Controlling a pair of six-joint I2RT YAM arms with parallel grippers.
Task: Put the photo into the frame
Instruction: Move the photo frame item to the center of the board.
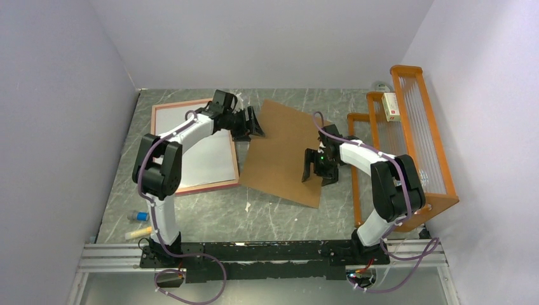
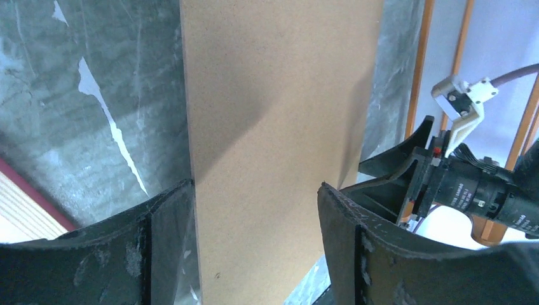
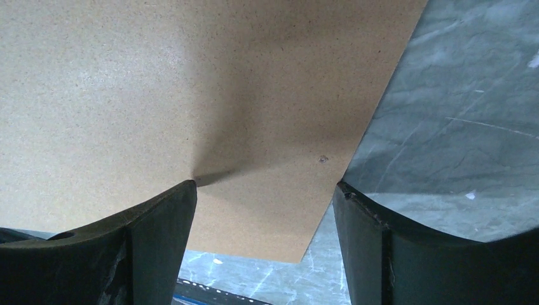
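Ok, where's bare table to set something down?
Widest free patch: the table strip between the board and the arm bases. A smaller one lies behind the board, between frame and rack. Crowded mid-table, where the left gripper and right gripper hang over the board.

Both arms bend inward; left gripper (image 1: 255, 124) and right gripper (image 1: 317, 170) gape wide.

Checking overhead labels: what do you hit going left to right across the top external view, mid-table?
frame → left gripper → right gripper → orange wire rack. The brown board is left out because it spans beneath both grippers.
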